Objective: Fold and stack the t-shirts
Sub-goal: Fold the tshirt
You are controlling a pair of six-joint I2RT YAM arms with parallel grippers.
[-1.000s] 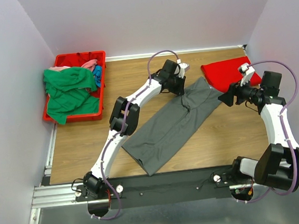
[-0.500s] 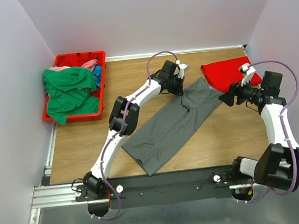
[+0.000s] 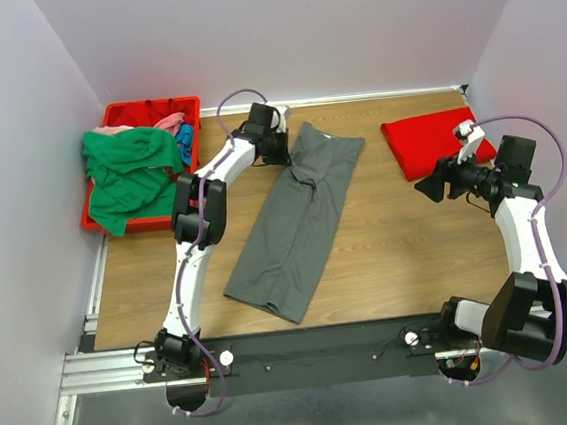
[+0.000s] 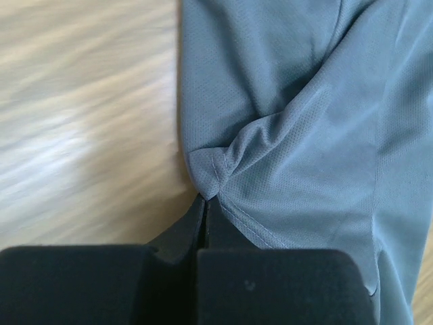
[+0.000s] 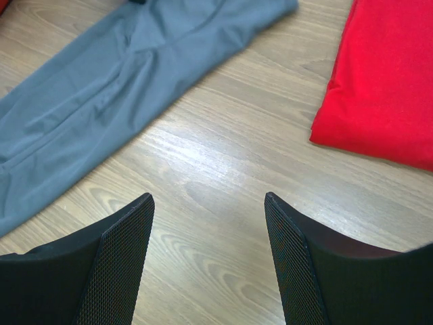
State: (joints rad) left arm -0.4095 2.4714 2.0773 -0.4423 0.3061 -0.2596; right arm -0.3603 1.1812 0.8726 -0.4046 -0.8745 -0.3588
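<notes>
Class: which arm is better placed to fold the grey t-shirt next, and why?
Left: the left tool is shut on the grey t-shirt; the right tool hangs open over the table, touching nothing.

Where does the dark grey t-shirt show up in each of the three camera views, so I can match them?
Top external: the dark grey t-shirt lies as a long diagonal strip mid-table.
Left wrist: the shirt fills the right and top, its edge pinched in the left hand.
Right wrist: the shirt crosses the upper left, running off the left edge.
Shared landmark: the wooden table, seen in all three.
</notes>
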